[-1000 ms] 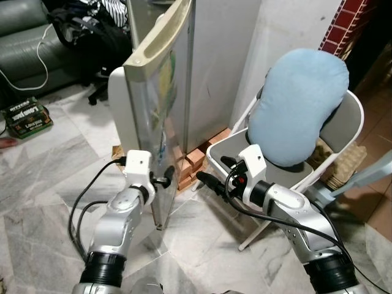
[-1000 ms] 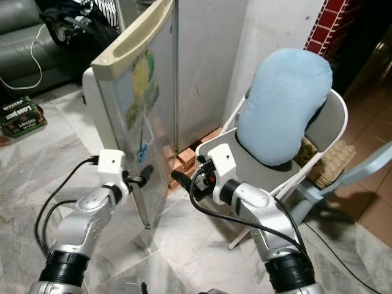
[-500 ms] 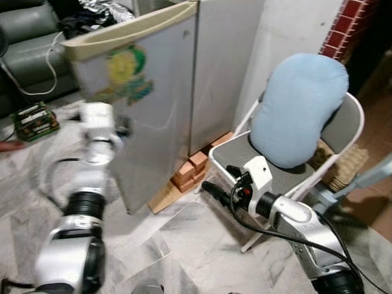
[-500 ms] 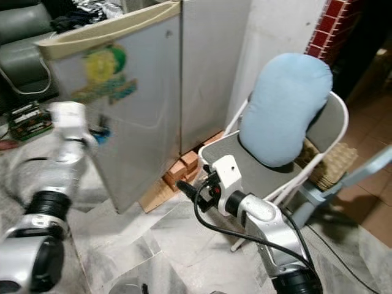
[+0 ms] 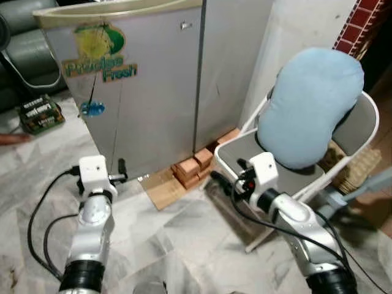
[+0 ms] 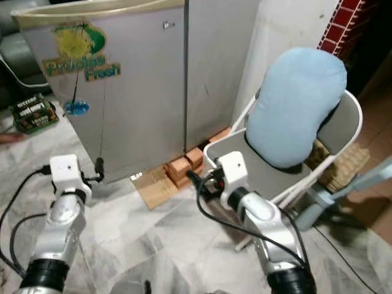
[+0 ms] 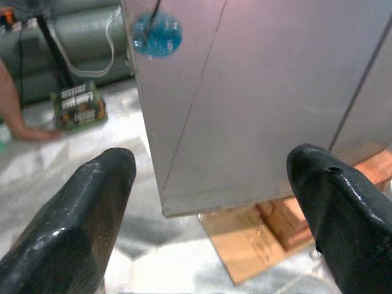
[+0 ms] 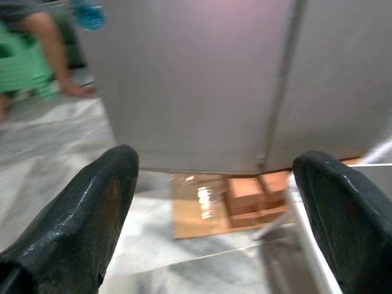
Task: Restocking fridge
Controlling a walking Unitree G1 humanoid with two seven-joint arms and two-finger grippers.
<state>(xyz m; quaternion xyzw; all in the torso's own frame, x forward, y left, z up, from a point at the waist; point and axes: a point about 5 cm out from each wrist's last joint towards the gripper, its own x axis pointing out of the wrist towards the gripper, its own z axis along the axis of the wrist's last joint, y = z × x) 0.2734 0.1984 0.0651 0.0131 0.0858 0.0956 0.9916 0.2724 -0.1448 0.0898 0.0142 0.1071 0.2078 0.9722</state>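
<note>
Standing upright, the fridge [image 5: 141,92] turns its closed door toward the robot; left gripper [image 7: 214,214] and right gripper [image 8: 214,214] hover spread, empty.

Fridge door [image 5: 147,92]: smooth grey metal-look panel with a dull sheen; a printed sticker [image 5: 98,52] and a blue round label [image 7: 156,35] were noted on it.
Door top trim [image 5: 116,9]: cream plastic, matt.
Floor [image 5: 177,245]: polished marble-pattern tiles, glossy.
Bricks [image 5: 190,168]: rough, reddish.
Board [image 5: 160,188]: flat, wood-coloured, slightly shiny.
Cushion [image 5: 309,104]: soft pale-blue cloth, matt.
Chair frame [image 5: 257,113]: white painted tubing.
Left gripper [image 7: 208,226] fingers [image 7: 73,226]: black, smooth, semi-gloss.
</note>
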